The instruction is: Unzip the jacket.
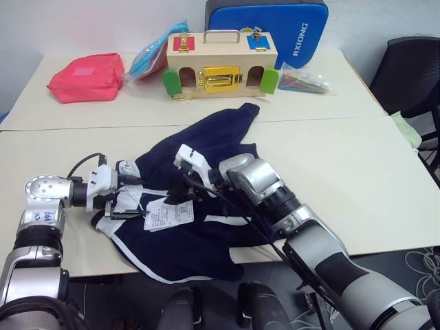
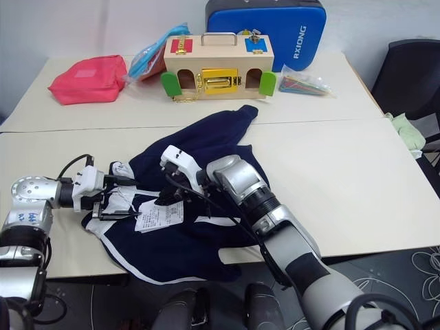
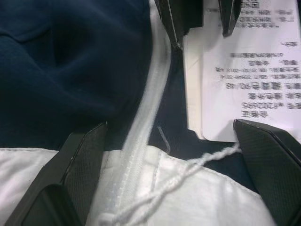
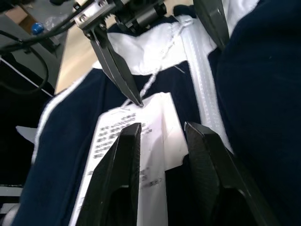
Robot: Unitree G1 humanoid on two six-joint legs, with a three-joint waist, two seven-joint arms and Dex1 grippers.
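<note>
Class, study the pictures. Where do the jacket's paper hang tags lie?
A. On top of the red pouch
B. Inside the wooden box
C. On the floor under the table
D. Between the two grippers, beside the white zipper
D: the hang tags lie on the jacket between the left gripper and the right gripper, next to the white zipper.

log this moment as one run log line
task: unzip jacket | left gripper: open, straddling zipper at collar | right gripper: over hang tag, nothing gripped | zipper: still closed
</note>
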